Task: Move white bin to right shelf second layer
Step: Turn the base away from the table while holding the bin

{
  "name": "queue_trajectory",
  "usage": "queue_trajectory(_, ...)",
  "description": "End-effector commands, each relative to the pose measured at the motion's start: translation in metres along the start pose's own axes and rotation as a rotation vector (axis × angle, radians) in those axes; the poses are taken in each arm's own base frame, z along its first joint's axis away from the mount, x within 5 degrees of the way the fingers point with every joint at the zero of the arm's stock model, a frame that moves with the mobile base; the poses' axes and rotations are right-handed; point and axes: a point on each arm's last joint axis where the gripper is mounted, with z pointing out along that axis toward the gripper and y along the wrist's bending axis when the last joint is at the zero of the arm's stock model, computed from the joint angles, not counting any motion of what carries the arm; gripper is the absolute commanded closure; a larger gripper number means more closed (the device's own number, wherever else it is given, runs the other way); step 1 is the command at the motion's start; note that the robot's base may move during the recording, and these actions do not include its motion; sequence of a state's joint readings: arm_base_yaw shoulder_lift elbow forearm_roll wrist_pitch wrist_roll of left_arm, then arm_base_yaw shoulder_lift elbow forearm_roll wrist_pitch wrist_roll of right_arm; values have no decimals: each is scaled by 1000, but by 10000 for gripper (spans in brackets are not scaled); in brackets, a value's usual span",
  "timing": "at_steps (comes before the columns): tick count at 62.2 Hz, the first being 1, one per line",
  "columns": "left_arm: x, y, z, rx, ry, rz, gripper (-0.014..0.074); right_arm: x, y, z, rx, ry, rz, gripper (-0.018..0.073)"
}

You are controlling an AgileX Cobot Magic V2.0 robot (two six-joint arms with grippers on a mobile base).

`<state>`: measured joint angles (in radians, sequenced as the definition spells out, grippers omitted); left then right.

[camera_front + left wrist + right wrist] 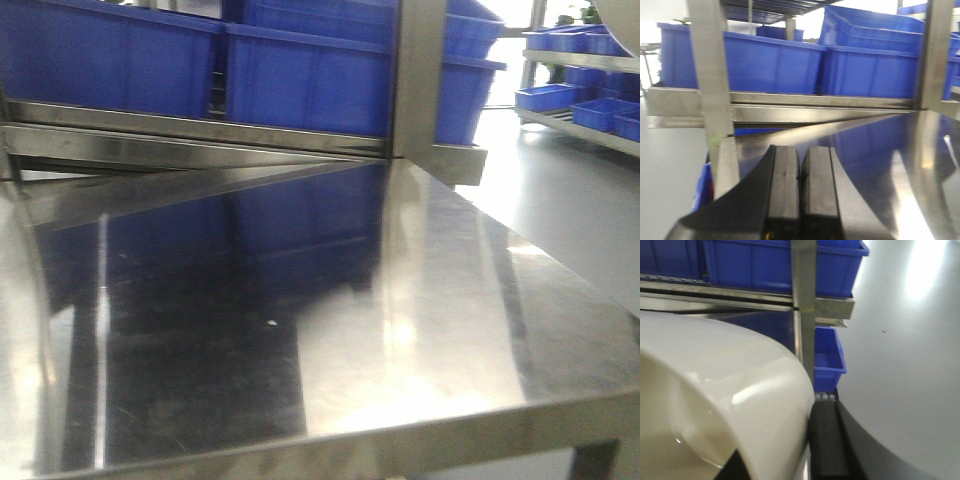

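Observation:
The white bin (715,380) fills the lower left of the right wrist view, cream and glossy, with its rounded rim toward the camera. My right gripper (782,440) is shut on the white bin's wall: one black finger (826,440) lies against the outside, the other is mostly hidden inside. Small white rollers (824,396) of a rack rail show just past that finger; I cannot tell whether they belong to the right shelf second layer. My left gripper (800,157) is shut and holds nothing, hovering over the steel tabletop (875,165). The bin just shows in the top right corner of the front view.
Blue crates (300,80) stand in a row on the rack level behind the flat steel tabletop (420,300). A steel upright (804,310) rises right beside the bin, with a blue crate (829,352) low behind it. Another rack with blue crates (585,95) stands far right across grey floor (900,365).

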<state>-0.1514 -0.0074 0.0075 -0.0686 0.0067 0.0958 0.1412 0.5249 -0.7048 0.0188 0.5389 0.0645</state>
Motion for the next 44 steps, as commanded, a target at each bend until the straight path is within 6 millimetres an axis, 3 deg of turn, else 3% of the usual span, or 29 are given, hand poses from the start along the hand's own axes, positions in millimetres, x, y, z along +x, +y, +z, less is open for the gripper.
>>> queue_trajectory(1,3,0,-1,-6,-67,-13,512,-19,1,-5,-3,-138,-5,508)
queue_trajectory(44,3,0,-1,-6,-67,-13,512,-19,1,-5,-3,-138,-5,508)
